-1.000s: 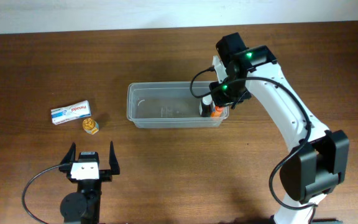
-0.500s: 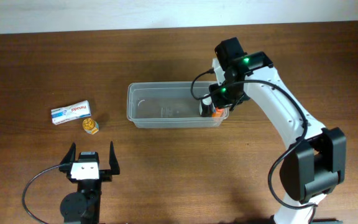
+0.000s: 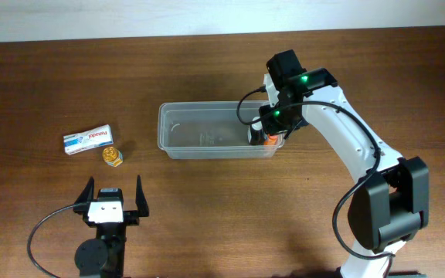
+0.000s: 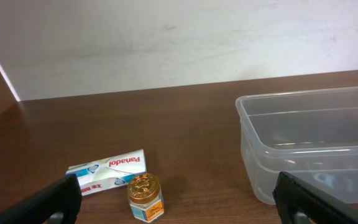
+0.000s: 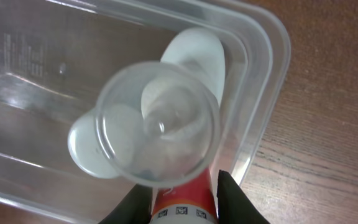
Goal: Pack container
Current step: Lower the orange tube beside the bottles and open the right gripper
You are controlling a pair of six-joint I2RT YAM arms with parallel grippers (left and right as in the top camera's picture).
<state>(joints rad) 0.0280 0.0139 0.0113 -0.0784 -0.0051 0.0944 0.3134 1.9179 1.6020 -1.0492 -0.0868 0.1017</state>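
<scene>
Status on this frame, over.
Left gripper open. Right gripper shut on bottle, in container, right end. Outside: box, jar. Nothing blocking.

Glossy clear plastic container, wooden table
</scene>
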